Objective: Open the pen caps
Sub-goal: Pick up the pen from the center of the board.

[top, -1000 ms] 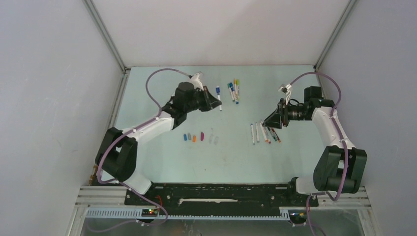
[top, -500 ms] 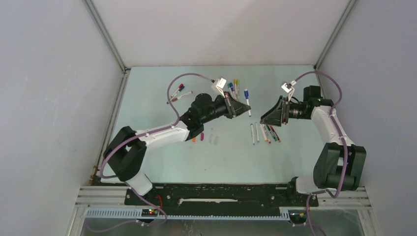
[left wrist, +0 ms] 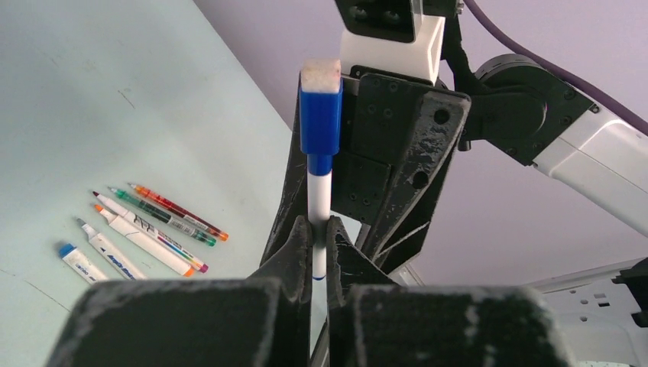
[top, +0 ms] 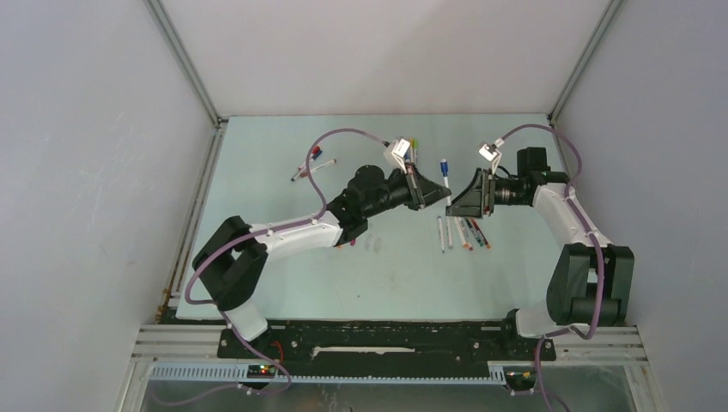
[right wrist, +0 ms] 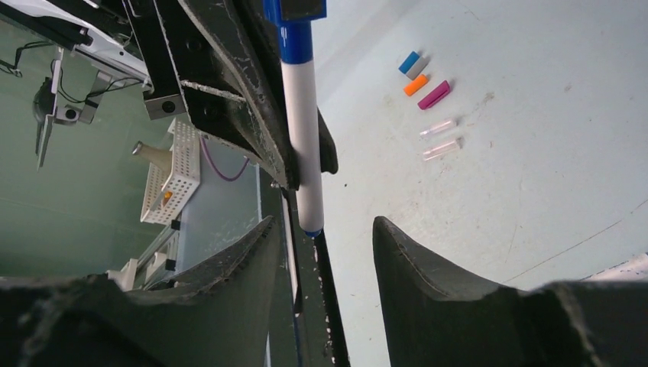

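Far left of the pale green table (top: 257,257): two capped pens (top: 311,163) are lying near the back, one with a red cap, one with a blue cap

Left arm is reaching in from the left toward the table's centre. Left gripper (left wrist: 313,248) is clamping a white pen (left wrist: 319,200) by its barrel, jaws fully closed on it; the pen is standing upright between the fingers in the left wrist view. Its blue cap (left wrist: 320,115) is sitting on the upper end, still fitted. In the top view the same pen (top: 445,176) is showing between the two grippers, cap toward the back wall

Loose caps (right wrist: 425,76) are lying on the table under and just to the front of the left arm: blue, grey, orange, magenta, plus two clear ones, seen in the right wrist view, close together in a short row

Centre-right: a row of pens (top: 462,232) is lying on the table below the grippers, tips exposed, colours mixed (blue, orange, green, red) in the left wrist view (left wrist: 137,229)

Right gripper (right wrist: 325,252) is facing the left one, fingers standing apart at about half spread, nothing gripped. The held pen's barrel is hanging just in front of the gap between them; contact cannot be determined
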Available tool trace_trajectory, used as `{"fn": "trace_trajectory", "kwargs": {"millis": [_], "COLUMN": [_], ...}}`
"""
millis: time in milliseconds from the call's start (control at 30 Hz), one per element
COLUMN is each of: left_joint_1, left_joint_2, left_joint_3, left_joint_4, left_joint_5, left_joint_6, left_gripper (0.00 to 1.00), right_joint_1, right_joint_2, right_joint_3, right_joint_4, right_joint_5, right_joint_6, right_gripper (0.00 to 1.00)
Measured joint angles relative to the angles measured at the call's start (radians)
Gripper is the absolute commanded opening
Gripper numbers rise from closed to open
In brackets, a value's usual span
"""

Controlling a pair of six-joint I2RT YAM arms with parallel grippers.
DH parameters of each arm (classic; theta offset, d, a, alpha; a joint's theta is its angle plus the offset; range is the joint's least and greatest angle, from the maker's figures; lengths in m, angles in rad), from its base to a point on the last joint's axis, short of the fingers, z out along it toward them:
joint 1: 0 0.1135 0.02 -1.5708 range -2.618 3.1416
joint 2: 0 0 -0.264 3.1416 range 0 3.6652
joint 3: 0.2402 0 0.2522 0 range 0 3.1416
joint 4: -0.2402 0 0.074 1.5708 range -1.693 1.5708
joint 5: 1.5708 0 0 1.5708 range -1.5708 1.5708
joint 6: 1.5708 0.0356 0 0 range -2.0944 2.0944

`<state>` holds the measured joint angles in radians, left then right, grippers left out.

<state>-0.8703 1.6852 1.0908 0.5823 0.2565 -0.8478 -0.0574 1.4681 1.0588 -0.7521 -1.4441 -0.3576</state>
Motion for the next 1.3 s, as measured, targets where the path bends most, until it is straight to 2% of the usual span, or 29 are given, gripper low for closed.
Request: {"fn": "trace_trajectory", "kwargs": {"millis": [200, 300, 367, 500, 533, 600, 733, 900, 1067, 1100, 1133, 1300], "left_joint_1": [-0.005, -0.011, -0.016, -0.026, -0.026, -0.025, -0.025, -0.019, -0.004, -0.001, 0.002, 0.032], "left_joint_2": [0.008, 0.019, 0.028, 0.032, 0.034, 0.034, 0.034, 0.029, -0.038, -0.058, -0.077, -0.163], "left_joint_3": [0.002, 0.012, 0.026, 0.046, 0.05, 0.05, 0.052, 0.073, 0.074, 0.074, 0.074, 0.066], "left_joint_4": [-0.001, -0.013, -0.021, -0.036, -0.042, -0.047, -0.059, -0.128, -0.191, -0.196, -0.198, -0.165], "left_joint_5": [0.0, 0.0, 0.0, -0.003, -0.005, -0.008, -0.012, -0.024, -0.034, -0.042, -0.047, -0.063], "left_joint_6": [0.0, 0.003, 0.005, 0.019, 0.017, 0.018, 0.024, 0.078, 0.148, 0.16, 0.171, 0.198], "left_gripper": [0.0, 0.0, 0.0, 0.02, 0.04, 0.11, 0.31, 0.65, 0.87, 0.97, 0.99, 1.0], "right_joint_1": [0.003, 0.003, 0.003, 0.004, 0.004, 0.004, 0.004, 0.006, 0.019, 0.024, 0.029, 0.072], "right_joint_2": [0.002, 0.002, 0.002, 0.002, 0.002, 0.003, 0.003, 0.003, 0.002, 0.002, 0.002, 0.002], "right_joint_3": [0.0, 0.0, 0.0, 0.0, 0.0, 0.0, 0.0, 0.0, 0.0, 0.001, 0.003, 0.022], "right_joint_4": [0.024, 0.034, 0.038, 0.044, 0.045, 0.052, 0.051, 0.038, -0.023, -0.047, -0.074, -0.176], "right_joint_5": [0.002, 0.003, 0.003, -0.002, -0.005, -0.003, 0.001, 0.01, 0.026, 0.031, 0.038, 0.066], "right_joint_6": [0.036, 0.048, 0.059, 0.074, 0.079, 0.079, 0.078, 0.055, -0.041, -0.07, -0.102, -0.225], "right_gripper": [0.46, 0.39, 0.31, 0.02, 0.0, 0.0, 0.0, 0.0, 0.0, 0.0, 0.0, 0.0]}}
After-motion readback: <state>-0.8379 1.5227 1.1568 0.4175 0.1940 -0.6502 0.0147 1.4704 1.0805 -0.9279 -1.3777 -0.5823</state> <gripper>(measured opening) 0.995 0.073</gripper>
